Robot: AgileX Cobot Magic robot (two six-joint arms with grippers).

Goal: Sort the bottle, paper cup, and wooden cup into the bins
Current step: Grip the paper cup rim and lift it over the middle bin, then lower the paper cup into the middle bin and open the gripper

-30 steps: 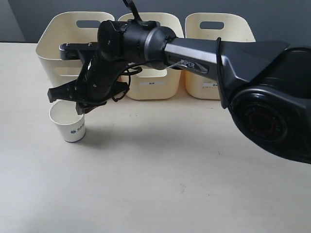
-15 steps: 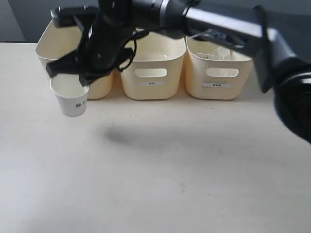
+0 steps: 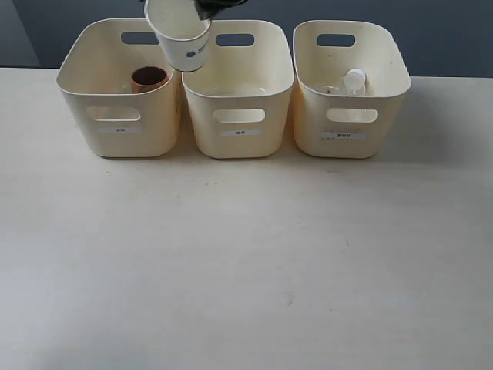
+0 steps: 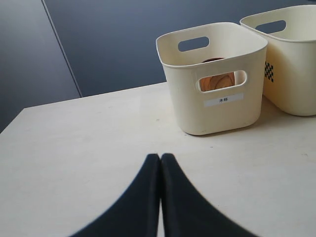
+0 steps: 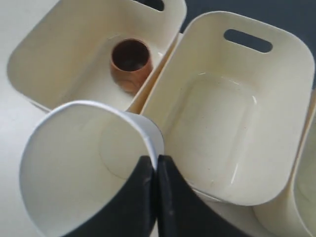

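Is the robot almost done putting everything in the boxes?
Nearly! The wooden cup sits in the left bin, and the bottle lies in the right bin. The right gripper pinches the paper cup above the empty middle bin. Only that drop remains.

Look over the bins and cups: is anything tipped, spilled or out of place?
Only the paper cup is tilted, pinched by its rim in the right fingers above the bins; the bottle lies on its side. Nothing is spilled.
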